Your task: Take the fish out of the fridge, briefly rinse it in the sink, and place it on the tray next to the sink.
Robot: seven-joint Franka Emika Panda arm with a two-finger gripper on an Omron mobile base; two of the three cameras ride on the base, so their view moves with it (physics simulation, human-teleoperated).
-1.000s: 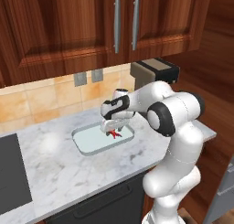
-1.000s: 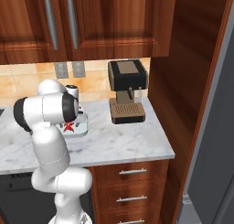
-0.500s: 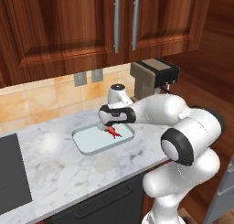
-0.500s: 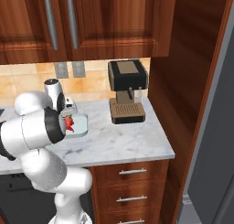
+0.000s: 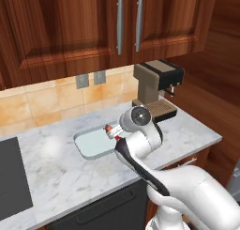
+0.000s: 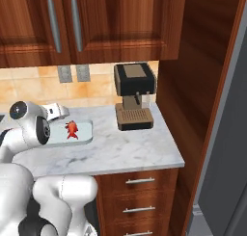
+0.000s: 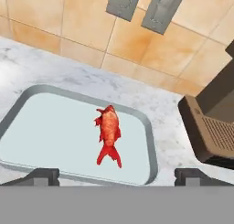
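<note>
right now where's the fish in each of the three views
Left base view: the fish peeks out at centre, mostly hidden behind the arm, on the tray.
Right base view: left of centre, lying on the tray.
Hand view: centre, right half of the tray.
Shared landmark: the coffee machine, to the right of the tray.

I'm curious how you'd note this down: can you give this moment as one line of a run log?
fish: lying in tray, free | gripper: open, apart from fish | tray: on counter beside coffee machine
</note>
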